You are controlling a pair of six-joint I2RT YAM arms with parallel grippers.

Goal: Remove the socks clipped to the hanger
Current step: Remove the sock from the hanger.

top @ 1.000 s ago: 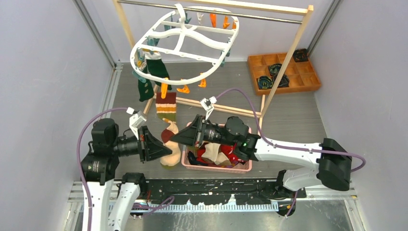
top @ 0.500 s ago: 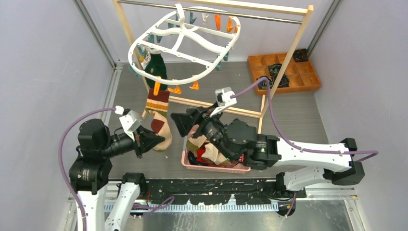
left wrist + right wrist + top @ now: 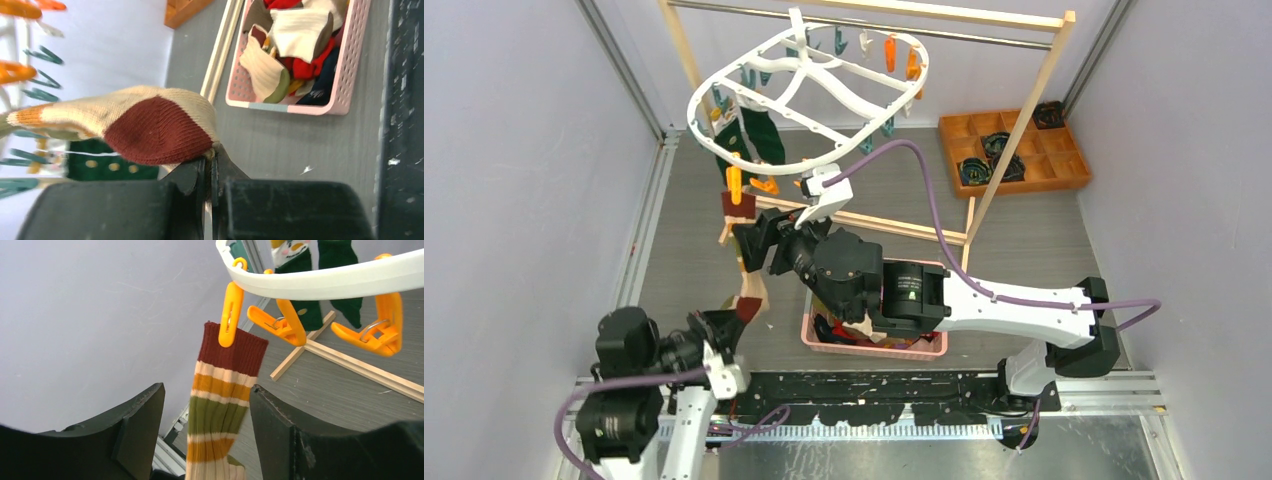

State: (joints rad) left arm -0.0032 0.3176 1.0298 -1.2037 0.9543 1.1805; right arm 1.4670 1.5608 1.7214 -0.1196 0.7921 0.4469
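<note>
The white oval hanger [image 3: 809, 90] hangs from the rail at the back. A striped sock [image 3: 736, 210], maroon, orange, green and cream, hangs from an orange clip [image 3: 229, 315] on the rim of the hanger [image 3: 325, 282]. It stretches taut down to my left gripper [image 3: 740, 314]. In the left wrist view my left gripper [image 3: 212, 157] is shut on the edge of the maroon heel of the striped sock [image 3: 150, 125]. My right gripper [image 3: 207, 415] is open and straddles the striped sock [image 3: 222, 395] just below the clip. A dark green sock [image 3: 759, 135] is also clipped to the hanger.
A pink basket [image 3: 924, 350] with several loose socks sits under the right arm. The light wooden rack [image 3: 1024, 110] holds the rail, and its foot bar crosses the floor. A wooden compartment tray [image 3: 1014, 150] sits at the back right. Empty orange and teal clips dangle from the hanger.
My left gripper closed on the sock's heel and drew back to the near edge, pulling the sock taut. My right gripper opened and swung left and up around the sock's cuff. The hanger swayed.
</note>
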